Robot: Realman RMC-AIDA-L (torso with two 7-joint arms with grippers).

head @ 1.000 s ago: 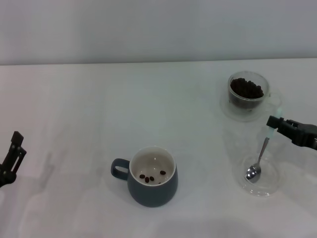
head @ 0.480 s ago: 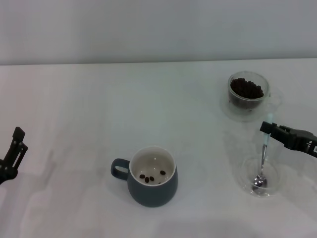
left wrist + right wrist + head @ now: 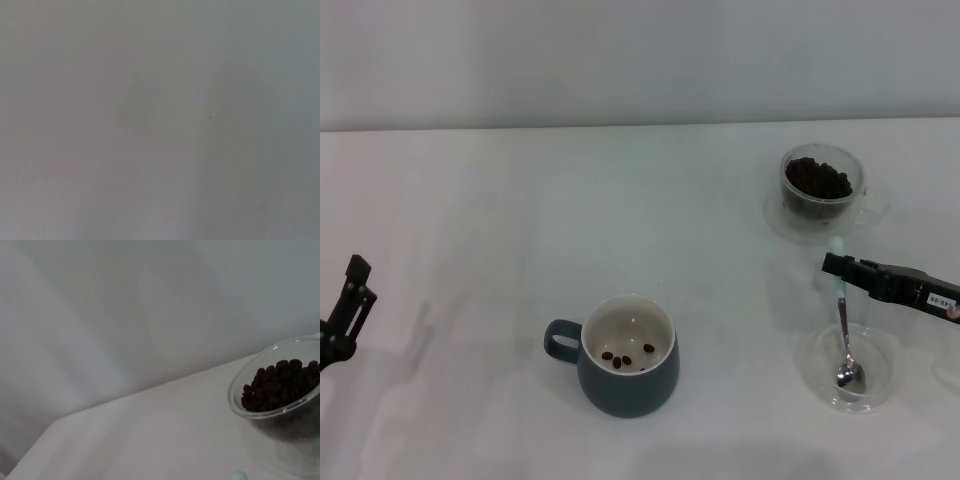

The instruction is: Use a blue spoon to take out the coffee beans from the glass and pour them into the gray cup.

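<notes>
The right gripper [image 3: 837, 268] is pinching the blue spoon [image 3: 842, 330] near its top. The spoon could be slipping sideways before reaching the glass [image 3: 822, 186].

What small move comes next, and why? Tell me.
Probably let go of the blue spoon in the saucer, since the right claw grips its handle while its bowl rests there empty.

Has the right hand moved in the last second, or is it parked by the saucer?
Yes. The right hand, shut on the blue spoon, has shifted toward the robot's left and slightly nearer the body, judged against the glass, which stayed put.
</notes>
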